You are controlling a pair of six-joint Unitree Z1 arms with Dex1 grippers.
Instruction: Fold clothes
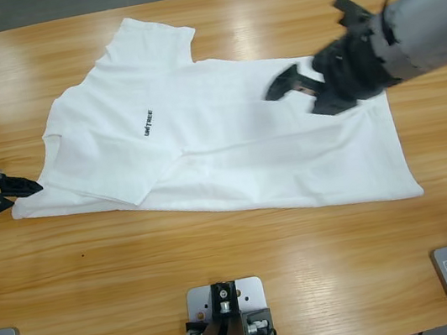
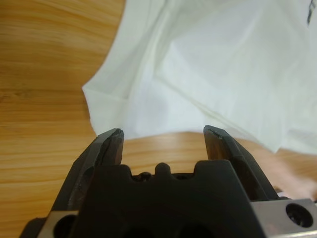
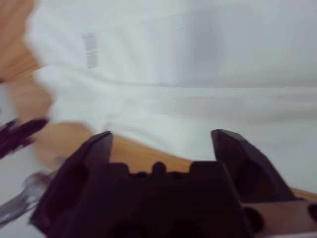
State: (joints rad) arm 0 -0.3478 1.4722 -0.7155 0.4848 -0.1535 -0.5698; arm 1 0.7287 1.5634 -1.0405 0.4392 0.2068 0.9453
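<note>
1. Lying across the middle of the table (image 1: 253, 299), the shirt (image 1: 230, 154) was folded in half lengthwise, black lettering (image 1: 148, 122) up, collar end towards the left hand (image 1: 19, 190) and hem towards the right hand (image 1: 300, 87).
2. Another fold looked begun: along the near edge by the collar end, a flap of cloth lay turned over the body, giving an extra layer there. The far sleeve (image 1: 148, 39) was spread out unfolded.
3. The left hand sat low at the shirt's left edge, jaws apart and empty; in its wrist view the cloth's corner (image 2: 106, 106) lay just ahead of the tips, not between them.
4. The right hand hung over the hem half, jaws apart, nothing held; its wrist view showed white cloth just past the tips.
5. Judged from this, the task was early: the sleeves and the crosswise fold remained. Neither hand had a grip, so a fresh grasp on an edge seemed due.
</note>
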